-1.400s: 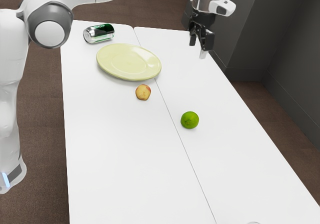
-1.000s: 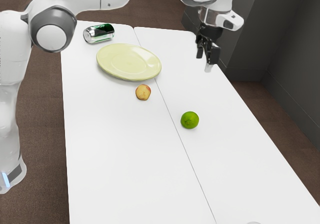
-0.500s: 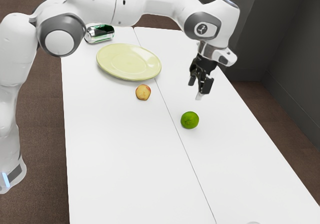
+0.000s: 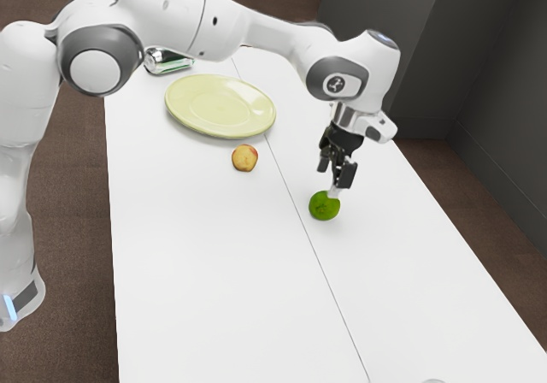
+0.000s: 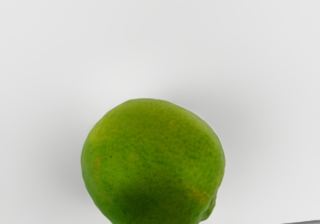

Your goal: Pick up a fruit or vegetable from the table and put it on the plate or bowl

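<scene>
Green and round, the lime (image 4: 324,206) is my landmark for everything else. It lies free on the white table (image 4: 214,280), and nothing touches it from the sides. The gripper (image 4: 337,184) hangs just above the lime, pointing down, a little toward the exterior view's right of its middle. Its two fingers stand apart with a gap between them, so the claw is released and holds nothing. In the wrist view the lime (image 5: 153,162) sits directly under the hand, with bare table around it.

The step in hand, as I judge it, is the descent for the grasp. To do it well, the hand should first come exactly over the middle of the lime, so that one finger goes down on each side of it. The fingers should go low enough to pass the widest part of the lime, but stop before the table. A lime is round and can roll, so a fingertip landing on its top would push it away. The closing should be slow and even from both sides.

The plate (image 4: 220,105) is well apart from the lime, toward the exterior view's upper left. A small yellow-red fruit (image 4: 245,158) lies between the lime and the plate, so the carry should lift high enough to pass over it.
</scene>
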Available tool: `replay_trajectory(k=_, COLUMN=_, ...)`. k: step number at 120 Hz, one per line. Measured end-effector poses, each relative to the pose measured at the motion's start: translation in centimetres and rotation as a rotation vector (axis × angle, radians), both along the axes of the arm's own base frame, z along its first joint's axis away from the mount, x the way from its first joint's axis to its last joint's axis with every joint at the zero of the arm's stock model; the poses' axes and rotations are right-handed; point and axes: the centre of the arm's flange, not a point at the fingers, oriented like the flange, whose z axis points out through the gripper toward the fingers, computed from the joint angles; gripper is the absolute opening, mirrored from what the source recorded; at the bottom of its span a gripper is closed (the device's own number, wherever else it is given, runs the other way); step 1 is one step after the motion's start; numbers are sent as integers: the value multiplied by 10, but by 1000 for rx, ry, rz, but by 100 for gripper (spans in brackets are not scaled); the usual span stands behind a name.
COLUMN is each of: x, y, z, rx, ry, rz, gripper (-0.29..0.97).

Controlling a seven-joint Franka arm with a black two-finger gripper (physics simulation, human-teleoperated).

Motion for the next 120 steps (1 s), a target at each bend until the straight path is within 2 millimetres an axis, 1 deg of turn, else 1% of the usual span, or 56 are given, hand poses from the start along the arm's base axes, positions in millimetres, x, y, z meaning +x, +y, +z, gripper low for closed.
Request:
replay_trajectory(k=12, x=1, y=0, z=-8, rx=-1, ry=3, rz=0, gripper=68)
replay_trajectory(k=30, x=-4, y=1, z=-21, rx=-2, ry=11, rz=1, gripper=68)
replay_trajectory(k=63, x=4, y=-5, z=-42, rx=-10, ry=12, rz=-5, gripper=68)
replay_trajectory(k=81, x=8, y=-6, z=-56, rx=-20, ry=24, rz=-2, gripper=68)
replay_trajectory(k=105, x=11, y=-7, z=-67, rx=-25, ry=25, rz=0, gripper=68)
replay_trajectory(k=112, x=12, y=-7, z=-70, rx=-26, ry=27, rz=1, gripper=66)
replay_trajectory(k=120, x=13, y=-7, z=-71, rx=-27, ry=24, rz=2, gripper=61)
